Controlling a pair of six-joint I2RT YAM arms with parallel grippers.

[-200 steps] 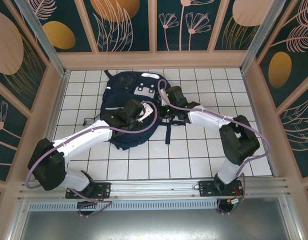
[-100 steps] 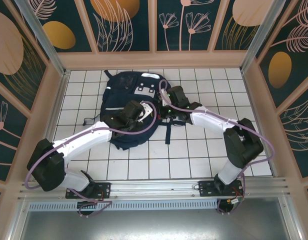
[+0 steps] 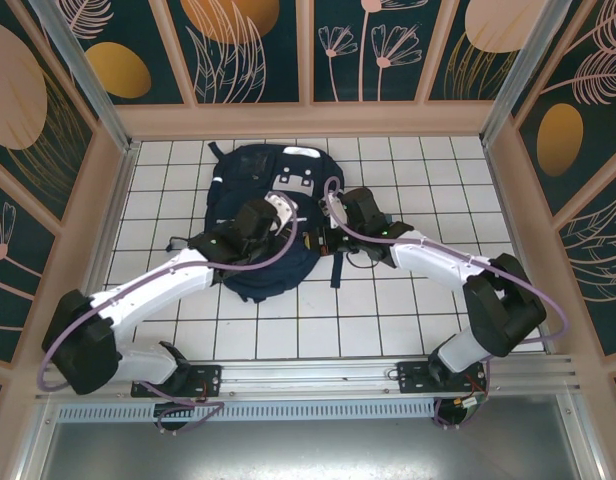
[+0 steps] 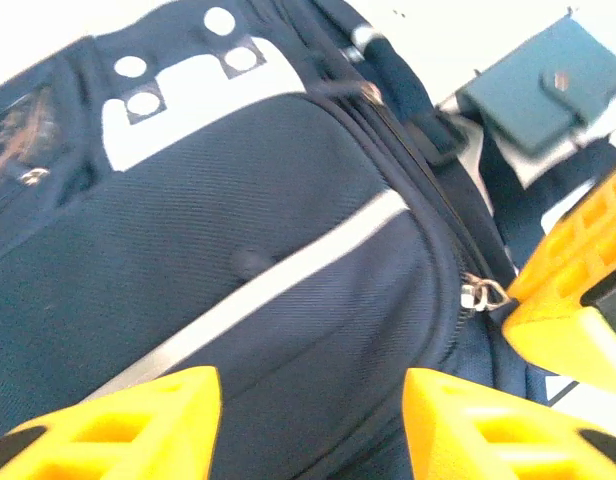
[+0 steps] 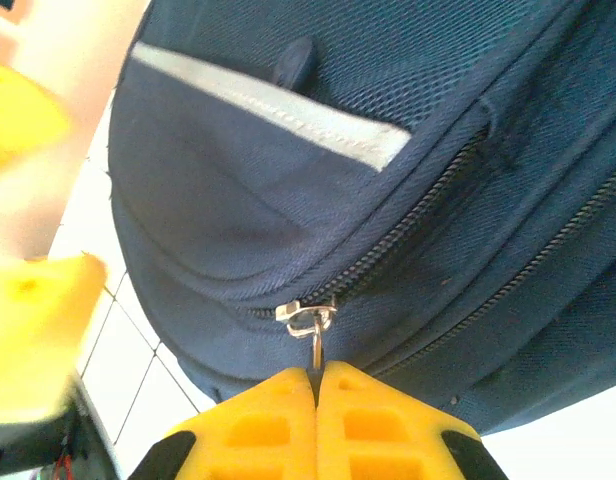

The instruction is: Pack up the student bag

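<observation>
A white tiled table (image 3: pixel 408 300) sits inside a booth with dark walls painted with flowers. From above, the student bag (image 3: pixel 250 180) lies flat on the far left-centre of the tiles. Both arms reach in over its lower half, the left gripper (image 3: pixel 281 207) on top of the fabric and the right gripper (image 3: pixel 318 240) at the bag's right edge. In the left wrist view, the left gripper (image 4: pixel 310 425) hangs just above the navy cloth. Its yellow jaws are apart and clamp nothing. Beyond them a white stripe (image 4: pixel 278 270) runs across the bag. A teal wallet (image 4: pixel 533 88) lies on the table past the bag's edge, outside the bag. In the right wrist view, the right gripper (image 5: pixel 316 385) has its jaws pressed together on the zipper pull (image 5: pixel 313 345), just below the metal slider (image 5: pixel 306 315). The zip (image 5: pixel 418 215) running up and to the right of the slider looks open. The step in hand seems to be working this zip to get a compartment open for packing. The next move likely calls for drawing the pull along the zip's curve, not straight away from it. Meanwhile the left gripper would pin or grip the cloth so the soft bag does not slide or bunch.
</observation>
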